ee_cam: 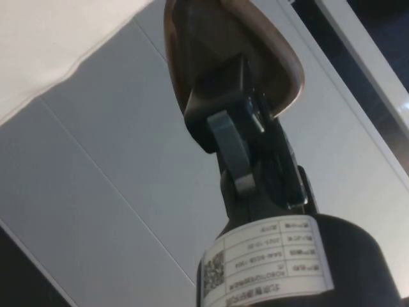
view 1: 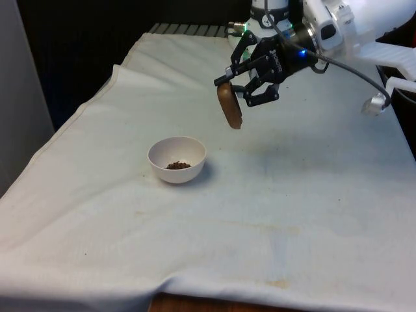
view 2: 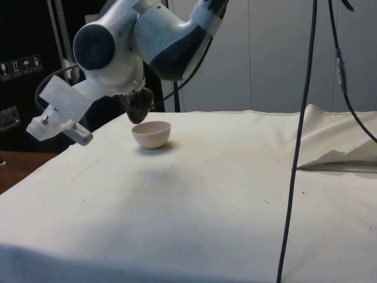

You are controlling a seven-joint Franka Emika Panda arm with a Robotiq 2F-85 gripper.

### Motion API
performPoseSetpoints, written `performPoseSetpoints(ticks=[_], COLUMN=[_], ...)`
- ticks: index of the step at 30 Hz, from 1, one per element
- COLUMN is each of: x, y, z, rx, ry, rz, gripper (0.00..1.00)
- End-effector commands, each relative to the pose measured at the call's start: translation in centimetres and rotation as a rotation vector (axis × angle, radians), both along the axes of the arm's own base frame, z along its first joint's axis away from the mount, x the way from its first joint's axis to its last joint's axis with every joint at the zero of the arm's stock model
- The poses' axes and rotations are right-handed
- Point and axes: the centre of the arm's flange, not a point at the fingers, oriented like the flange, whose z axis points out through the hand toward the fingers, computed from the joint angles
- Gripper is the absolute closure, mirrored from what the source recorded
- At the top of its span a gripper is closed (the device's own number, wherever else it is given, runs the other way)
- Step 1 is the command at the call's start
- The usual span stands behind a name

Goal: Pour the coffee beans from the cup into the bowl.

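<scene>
A white bowl (view 1: 177, 158) stands on the cloth with a small heap of coffee beans (view 1: 178, 166) in its bottom; it also shows in the side view (view 2: 151, 134). Above and to the front view's right of it, my gripper (view 1: 233, 85) is shut on the rim of a brown cup (view 1: 229, 106). The cup is tipped on its side, its mouth turned away from the bowl. In the wrist view one finger (ee_cam: 231, 153) reaches into the brown cup (ee_cam: 281, 70), clamping its wall. In the side view the cup (view 2: 140, 105) hangs just above the bowl's far rim.
The white cloth (view 1: 273, 195) covers the table, with its front hem near the camera. A folded ridge of cloth (view 2: 336, 154) lies at the side view's right, and a black cable (view 2: 297, 141) hangs down there.
</scene>
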Motion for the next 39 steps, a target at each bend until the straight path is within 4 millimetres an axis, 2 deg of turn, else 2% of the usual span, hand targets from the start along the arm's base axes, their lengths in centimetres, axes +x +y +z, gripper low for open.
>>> performPoseSetpoints(ticks=[1, 24, 39], x=[0.0, 0.1, 0.2], y=[0.0, -0.1, -1.1], z=[0.1, -0.7, -1.4], rx=[0.025, 0.139, 0.248], ry=[0.012, 0.015, 0.024], rz=[0.002, -0.016, -0.036], gripper=[0.97, 0.97, 0.97])
